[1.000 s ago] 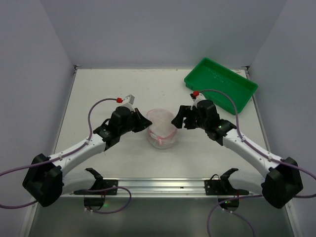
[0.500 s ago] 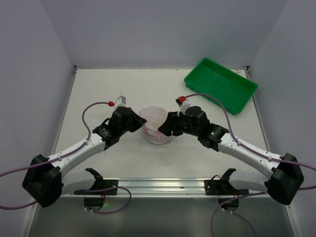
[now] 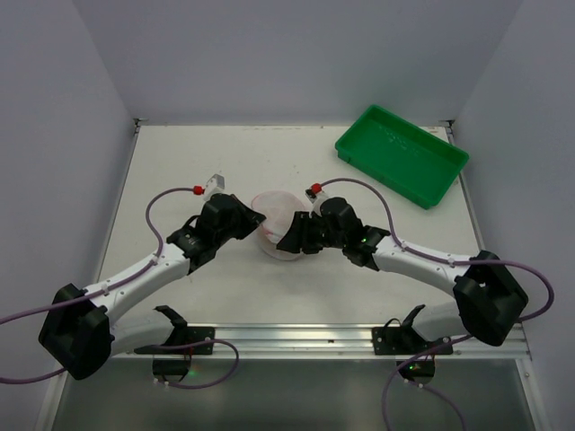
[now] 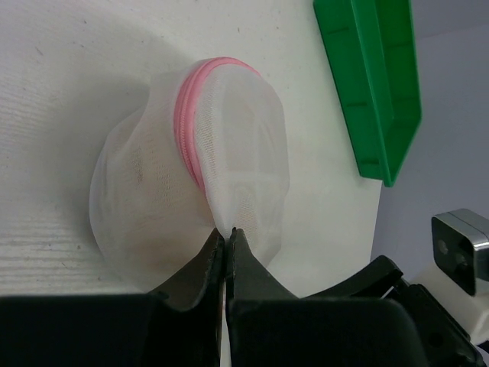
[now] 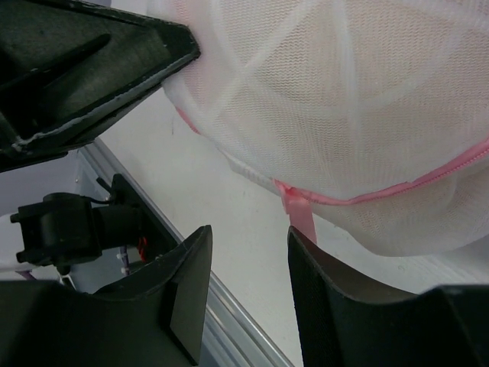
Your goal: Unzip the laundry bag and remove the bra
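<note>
The laundry bag point(image 3: 279, 220) is a rounded white mesh pouch with pink zip trim in the middle of the table. In the left wrist view the bag point(image 4: 191, 176) bulges upward. My left gripper point(image 4: 228, 233) is shut on a pinch of its mesh at the left side point(image 3: 258, 226). My right gripper point(image 3: 289, 241) is open at the bag's near right side. In the right wrist view the bag point(image 5: 344, 122) fills the top, and its pink pull tab point(image 5: 300, 216) hangs just beside my right gripper point(image 5: 248, 237). A pale shape shows faintly inside the mesh; I cannot make out the bra.
A green plastic tray point(image 3: 402, 154) stands at the back right, also seen in the left wrist view point(image 4: 382, 84). A metal rail point(image 3: 287, 337) runs along the table's near edge. Grey walls close in the table on three sides.
My right arm has swung left and in from beside the bag to its near right side. My left gripper has pulled the bag slightly left and back.
</note>
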Tool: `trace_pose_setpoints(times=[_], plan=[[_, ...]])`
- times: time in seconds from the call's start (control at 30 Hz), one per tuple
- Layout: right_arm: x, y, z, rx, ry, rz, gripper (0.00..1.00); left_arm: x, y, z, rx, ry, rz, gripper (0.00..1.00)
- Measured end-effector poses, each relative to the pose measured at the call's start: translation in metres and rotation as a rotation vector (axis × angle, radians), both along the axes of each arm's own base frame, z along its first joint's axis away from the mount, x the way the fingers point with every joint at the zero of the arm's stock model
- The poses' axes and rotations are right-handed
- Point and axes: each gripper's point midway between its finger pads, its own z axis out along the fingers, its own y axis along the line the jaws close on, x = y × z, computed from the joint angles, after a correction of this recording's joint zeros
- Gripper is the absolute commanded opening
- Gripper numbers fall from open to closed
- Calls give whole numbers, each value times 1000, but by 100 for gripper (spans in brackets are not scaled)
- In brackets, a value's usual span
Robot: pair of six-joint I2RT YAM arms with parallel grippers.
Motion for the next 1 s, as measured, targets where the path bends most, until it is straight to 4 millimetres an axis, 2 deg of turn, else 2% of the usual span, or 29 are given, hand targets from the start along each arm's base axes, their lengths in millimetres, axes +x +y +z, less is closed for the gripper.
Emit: trace_pose_setpoints(times=[0.23, 0.57, 0.8, 0.9, 1.0], plan=[[2, 4, -20, -21, 55, -13, 46, -1, 0, -1, -3, 2, 0, 0], [8, 10, -24, -4, 58, -21, 41, -3, -1, -2, -18, 11, -2, 0], [10, 10, -24, -3, 51, -30, 24, -6, -1, -3, -24, 11, -9, 0], [12, 8, -24, -9, 44, -39, 9, -7, 0, -2, -26, 8, -9, 0], [15, 6, -25, -16, 34, -48, 0, -7, 0, 0, -28, 3, -9, 0]])
